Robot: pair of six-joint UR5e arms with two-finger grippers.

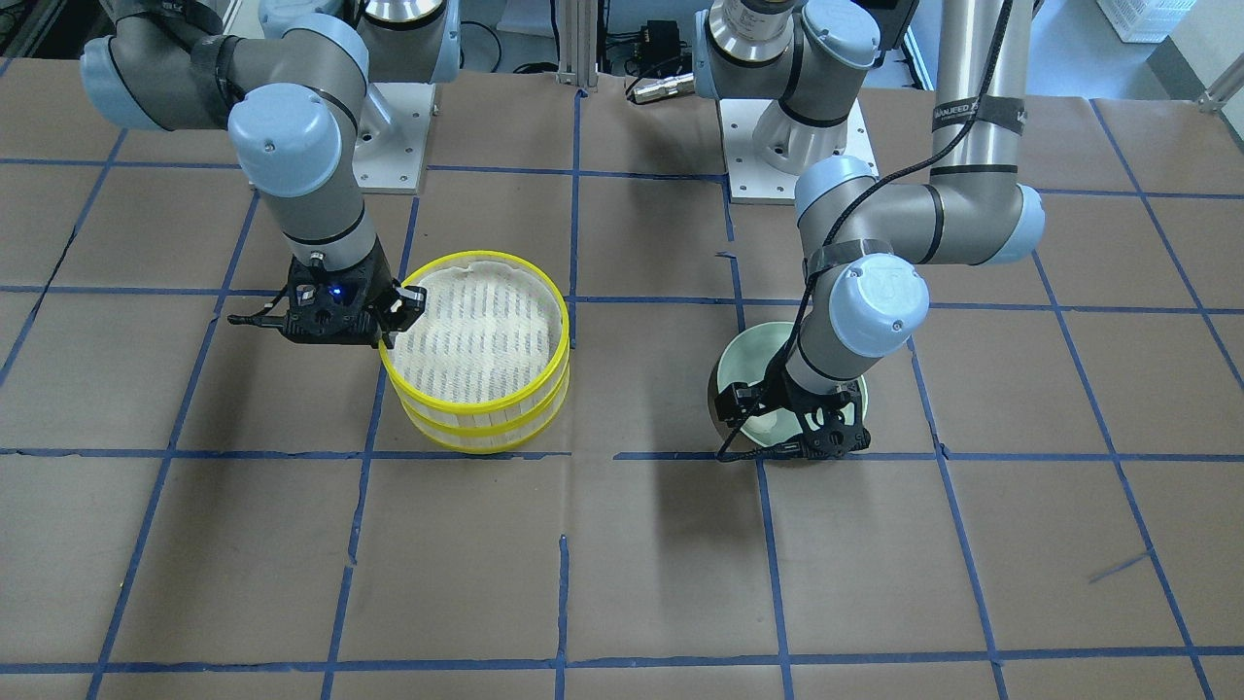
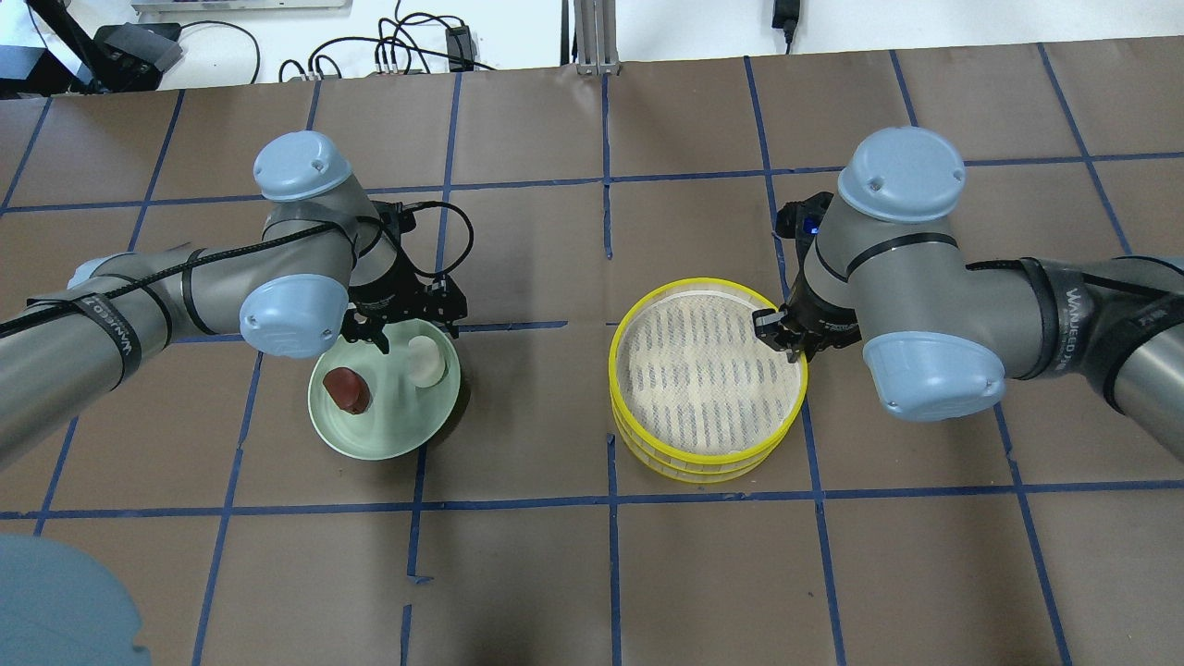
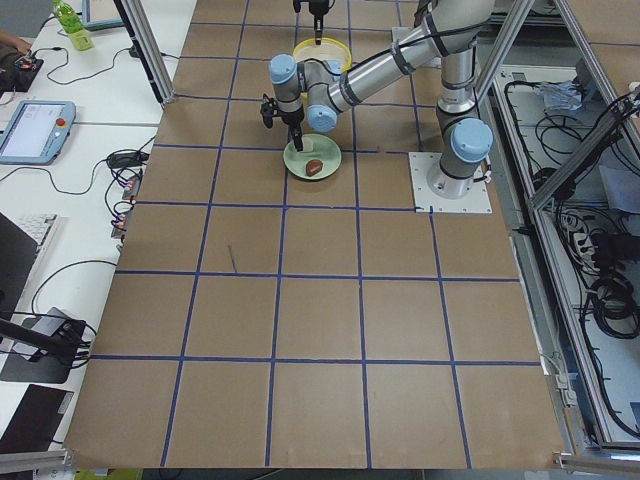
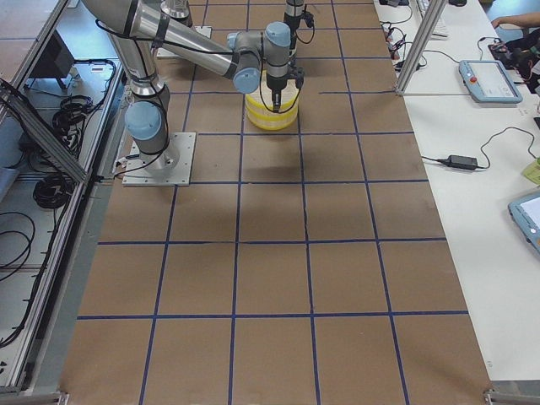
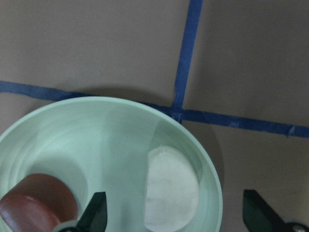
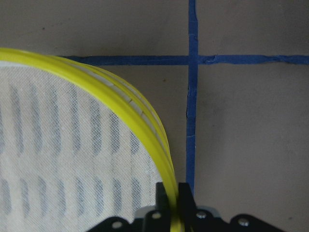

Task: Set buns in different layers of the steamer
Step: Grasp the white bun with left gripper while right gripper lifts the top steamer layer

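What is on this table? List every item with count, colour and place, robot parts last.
steamer: 1, yellow rims, white liner, two stacked tiers, top tier empty, on the robot's right
plate: 1, pale green, on the robot's left
white bun: 1, white, on the plate
brown bun: 1, reddish-brown, on the plate, apart from the white bun
left gripper: 1, black, open, over the white bun
right gripper: 1, black, shut on the steamer's top rim
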